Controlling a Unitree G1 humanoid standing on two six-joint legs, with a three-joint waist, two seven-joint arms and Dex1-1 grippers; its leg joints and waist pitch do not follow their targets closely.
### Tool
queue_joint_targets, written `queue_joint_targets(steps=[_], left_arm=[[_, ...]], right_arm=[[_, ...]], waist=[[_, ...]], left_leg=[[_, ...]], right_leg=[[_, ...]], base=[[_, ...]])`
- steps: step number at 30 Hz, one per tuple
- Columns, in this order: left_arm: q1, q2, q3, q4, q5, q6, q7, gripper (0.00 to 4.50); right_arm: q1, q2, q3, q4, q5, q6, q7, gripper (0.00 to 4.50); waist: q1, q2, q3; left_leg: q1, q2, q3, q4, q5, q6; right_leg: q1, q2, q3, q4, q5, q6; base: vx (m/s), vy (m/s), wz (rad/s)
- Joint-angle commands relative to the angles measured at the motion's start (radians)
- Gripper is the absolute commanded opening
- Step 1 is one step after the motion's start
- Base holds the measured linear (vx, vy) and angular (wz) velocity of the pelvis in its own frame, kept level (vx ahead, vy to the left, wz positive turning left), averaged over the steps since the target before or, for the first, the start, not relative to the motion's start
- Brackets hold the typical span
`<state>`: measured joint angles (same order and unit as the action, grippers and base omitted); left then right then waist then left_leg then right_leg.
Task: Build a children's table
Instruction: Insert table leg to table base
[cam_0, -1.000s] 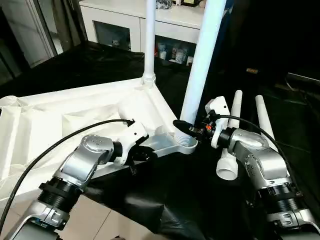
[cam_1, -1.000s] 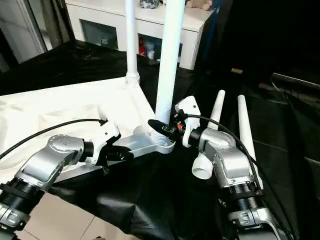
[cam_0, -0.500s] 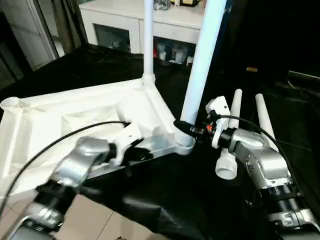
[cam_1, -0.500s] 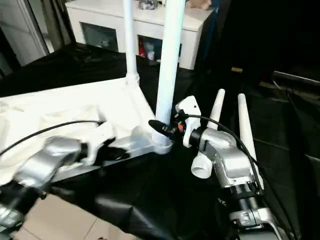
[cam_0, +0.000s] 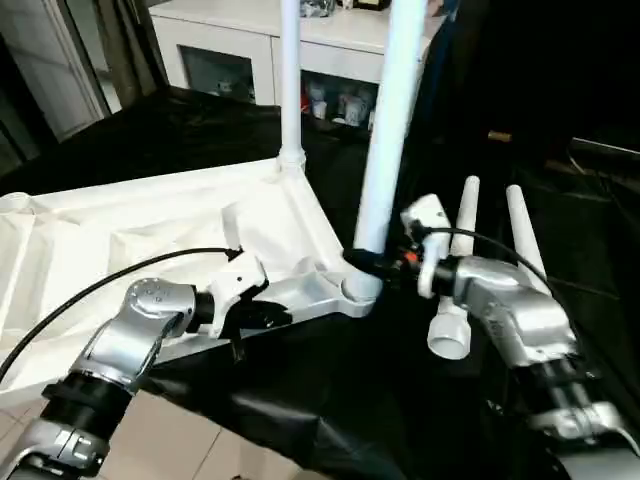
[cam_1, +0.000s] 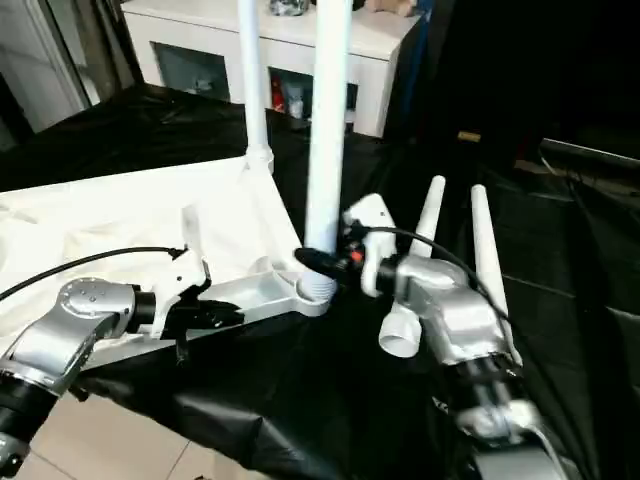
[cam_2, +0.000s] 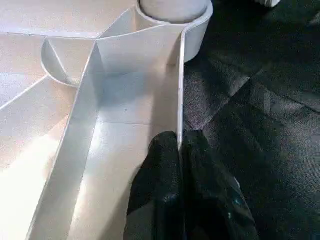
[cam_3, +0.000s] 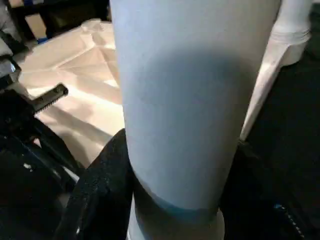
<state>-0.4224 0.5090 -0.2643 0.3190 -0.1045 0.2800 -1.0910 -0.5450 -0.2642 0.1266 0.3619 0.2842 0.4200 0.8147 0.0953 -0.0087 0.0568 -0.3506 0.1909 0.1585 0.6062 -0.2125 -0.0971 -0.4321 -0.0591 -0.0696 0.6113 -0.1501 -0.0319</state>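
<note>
The children's table top lies upside down on black cloth, ribbed underside up. A white leg stands upright in its far corner socket. A second leg stands in the near corner socket. My right gripper is shut around this leg just above the socket, with a black finger on either side of the tube. My left gripper is shut on the top's thin rim wall, a short way from that corner. Two loose legs lie side by side beyond my right forearm, partly behind it.
A white cabinet with glass-fronted compartments stands behind the table top. Black cloth covers the work surface and hangs over its near edge, with pale floor tiles below at the left.
The near leg leans less to the right than a second ago. My left forearm has shifted slightly along the rim. Both grips look unchanged, and the view itself has moved a little.
</note>
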Motion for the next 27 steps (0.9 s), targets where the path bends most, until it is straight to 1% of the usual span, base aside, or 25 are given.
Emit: queue_joint_targets(steps=[1, 4, 7, 9, 10, 12, 13, 15, 16, 19, 20, 21, 22, 24, 25, 26, 27], left_arm=[[0.012, -0.015, 0.027, -0.017, -0.061, -0.005, -0.021, 0.0], [0.006, -0.016, 0.029, -0.008, -0.059, -0.004, -0.026, 0.0], [0.006, -0.016, 0.03, -0.008, -0.06, -0.001, -0.029, 0.0], [0.008, -0.019, 0.033, -0.011, -0.062, 0.002, -0.028, 0.0], [0.007, -0.022, 0.035, -0.011, -0.062, 0.002, -0.025, 0.0], [0.006, -0.026, 0.038, -0.011, -0.062, 0.004, -0.021, 0.0], [0.006, -0.026, 0.038, -0.011, -0.062, 0.004, -0.021, 0.0], [0.002, -0.033, 0.046, -0.009, -0.062, 0.005, -0.007, 0.0], [0.002, -0.033, 0.046, -0.009, -0.062, 0.005, -0.007, 0.0], [-0.012, -0.048, 0.062, 0.003, -0.059, 0.001, 0.022, 0.0], [-0.016, -0.051, 0.066, 0.01, -0.055, -0.004, 0.032, 0.0], [-0.021, -0.054, 0.07, 0.018, -0.051, -0.008, 0.041, 0.0], [-0.024, -0.056, 0.073, 0.024, -0.047, -0.012, 0.047, 0.0], [-0.028, -0.059, 0.076, 0.033, -0.042, -0.021, 0.055, 0.0], [-0.034, -0.061, 0.078, 0.042, -0.037, -0.026, 0.06, 0.0], [-0.034, -0.061, 0.078, 0.042, -0.037, -0.026, 0.06, 0.0], [-0.035, -0.061, 0.078, 0.043, -0.036, -0.027, 0.061, 0.0]], right_arm=[[-0.002, -0.006, 0.022, 0.023, -0.018, 0.014, 0.013, 1.91], [-0.009, -0.007, 0.037, 0.025, -0.022, 0.03, 0.031, 1.91], [-0.014, -0.004, 0.037, 0.04, -0.024, 0.023, 0.029, 1.91], [-0.017, 0.01, 0.015, 0.065, -0.018, -0.004, 0.012, 1.91], [-0.017, 0.018, 0.0, 0.077, -0.011, -0.016, 0.003, 1.91], [-0.012, 0.028, -0.032, 0.093, 0.009, -0.03, -0.006, 1.91], [-0.012, 0.028, -0.032, 0.093, 0.009, -0.03, -0.006, 1.9], [0.011, 0.041, -0.076, 0.089, 0.045, -0.033, -0.016, 1.9], [0.011, 0.041, -0.076, 0.089, 0.045, -0.033, -0.016, 1.9], [0.073, 0.059, -0.134, 0.065, 0.089, -0.059, -0.025, 1.9], [0.091, 0.064, -0.146, 0.059, 0.097, -0.075, -0.03, 1.9], [0.106, 0.069, -0.157, 0.053, 0.105, -0.085, -0.034, 1.9], [0.118, 0.074, -0.165, 0.05, 0.11, -0.098, -0.034, 1.9], [0.136, 0.079, -0.171, 0.046, 0.107, -0.128, -0.04, 1.9], [0.157, 0.086, -0.176, 0.041, 0.103, -0.165, -0.04, 1.9], [0.157, 0.086, -0.176, 0.041, 0.103, -0.165, -0.04, 1.9], [0.16, 0.088, -0.177, 0.04, 0.104, -0.169, -0.041, 1.9]], waist=[[0.007, -0.016, -0.065], [0.005, -0.018, -0.066], [0.006, -0.018, -0.067], [0.005, -0.016, -0.066], [0.004, -0.018, -0.066], [0.003, -0.018, -0.066], [0.003, -0.017, -0.065], [0.002, -0.017, -0.066], [0.004, -0.018, -0.067], [0.007, -0.016, -0.069], [0.01, -0.018, -0.068], [0.012, -0.013, -0.069], [0.012, -0.015, -0.07], [0.014, -0.016, -0.068], [0.016, -0.011, -0.067], [0.015, -0.014, -0.067], [0.018, -0.014, -0.067]], left_leg=[[-0.009, 0.023, 0.0, -0.074, -0.112, 0.038], [-0.011, 0.023, 0.0, -0.074, -0.105, 0.039], [-0.01, 0.022, 0.002, -0.073, -0.099, 0.042], [-0.01, 0.022, 0.001, -0.074, -0.103, 0.04], [-0.01, 0.022, 0.002, -0.073, -0.105, 0.039], [-0.01, 0.022, 0.001, -0.074, -0.106, 0.039], [-0.009, 0.022, 0.001, -0.074, -0.113, 0.04], [-0.009, 0.022, 0.001, -0.074, -0.115, 0.04], [-0.009, 0.023, 0.001, -0.075, -0.108, 0.042], [-0.008, 0.024, 0.002, -0.074, -0.099, 0.047], [-0.009, 0.024, 0.003, -0.074, -0.099, 0.051], [-0.008, 0.025, 0.002, -0.074, -0.1, 0.048], [-0.008, 0.024, 0.003, -0.075, -0.098, 0.048], [-0.008, 0.024, 0.004, -0.075, -0.108, 0.048], [-0.007, 0.023, 0.004, -0.075, -0.116, 0.045], [-0.007, 0.022, 0.005, -0.075, -0.118, 0.046], [-0.007, 0.023, 0.004, -0.076, -0.12, 0.045]], right_leg=[[0.065, -0.078, 0.046, -0.087, -0.455, -0.077], [0.067, -0.077, 0.047, -0.083, -0.432, -0.078], [0.067, -0.077, 0.048, -0.083, -0.422, -0.083], [0.067, -0.077, 0.047, -0.084, -0.432, -0.084], [0.067, -0.079, 0.047, -0.085, -0.438, -0.083], [0.068, -0.078, 0.047, -0.085, -0.442, -0.081], [0.066, -0.078, 0.046, -0.087, -0.452, -0.081], [0.066, -0.078, 0.046, -0.088, -0.457, -0.08], [0.067, -0.078, 0.047, -0.086, -0.446, -0.08], [0.066, -0.078, 0.048, -0.083, -0.413, -0.09], [0.067, -0.078, 0.048, -0.085, -0.409, -0.09], [0.066, -0.079, 0.047, -0.083, -0.411, -0.092], [0.067, -0.077, 0.046, -0.083, -0.407, -0.093], [0.065, -0.078, 0.047, -0.086, -0.419, -0.091], [0.064, -0.079, 0.046, -0.088, -0.441, -0.086], [0.064, -0.079, 0.046, -0.091, -0.451, -0.079], [0.064, -0.079, 0.046, -0.092, -0.463, -0.073]], base=[[0.0, 0.0, 0.0], [0.0, 0.0, 0.0], [0.0, 0.0, 0.0], [0.0, 0.0, 0.0], [0.0, 0.0, 0.0], [0.0, 0.0, 0.0], [0.0, 0.0, 0.0], [0.0, 0.0, 0.0], [0.0, 0.0, 0.0], [0.0, 0.0, 0.0], [0.0, 0.0, 0.0], [0.0, 0.0, 0.0], [0.0, 0.0, 0.0], [0.0, 0.0, 0.0], [0.0, 0.0, 0.0], [0.0, 0.0, 0.0], [0.0, 0.0, 0.0]])
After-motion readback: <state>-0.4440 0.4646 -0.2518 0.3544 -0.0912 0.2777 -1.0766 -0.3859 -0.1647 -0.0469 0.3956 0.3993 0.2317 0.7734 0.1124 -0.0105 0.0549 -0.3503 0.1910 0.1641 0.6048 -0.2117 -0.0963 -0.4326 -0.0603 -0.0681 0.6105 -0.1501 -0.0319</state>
